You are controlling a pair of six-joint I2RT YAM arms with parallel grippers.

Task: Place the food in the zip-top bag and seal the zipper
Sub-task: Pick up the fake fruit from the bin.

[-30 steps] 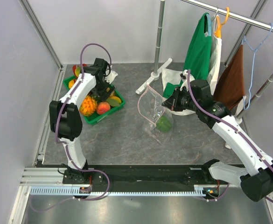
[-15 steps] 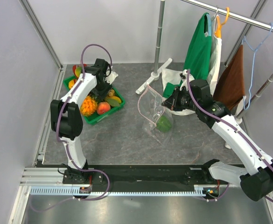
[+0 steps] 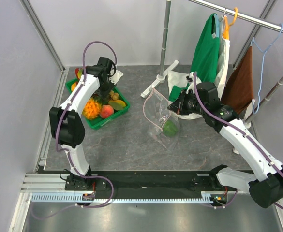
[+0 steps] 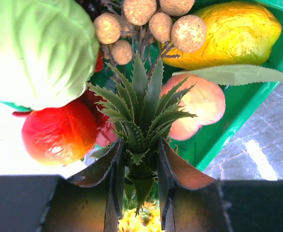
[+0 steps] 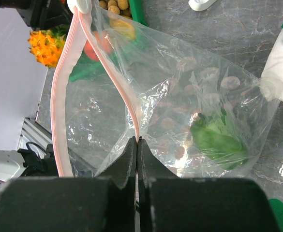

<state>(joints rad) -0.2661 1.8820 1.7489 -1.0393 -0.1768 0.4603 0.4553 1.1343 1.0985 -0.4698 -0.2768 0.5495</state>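
Gripping the pineapple (image 4: 141, 111) by its leafy crown with the left claw (image 4: 140, 150), clenched from both sides on the leaves, above the green tray (image 4: 233, 106). Pinching the zipper (image 5: 59, 96) of the zip-top bag (image 5: 180, 87) with the right claw (image 5: 137, 147), clamped tight on the pink strip and holding the mouth open above the tabletop (image 3: 126, 140). Down in the bag's bottom corner, a green pepper (image 5: 214, 137).

For a clean lift: pull straight up and slowly, allowing for springy leaves and a likely slip. Wait for the fruit to hang steady before swinging across. Keep the bag's mouth wide and turned toward the tray, and aim between the two pink lips.

Crowding the pineapple: a peach (image 4: 201, 104) just beside the leaves, a red fruit (image 4: 59, 133) on the other side, then a pale green cabbage (image 4: 35, 48), a cluster of brown balls (image 4: 153, 21) and a yellow fruit (image 4: 228, 34) beyond. Mind dragging any of these out. Near the bag, a white rack foot (image 3: 158, 79) and hanging clothes (image 3: 206, 48); steer clear of both.
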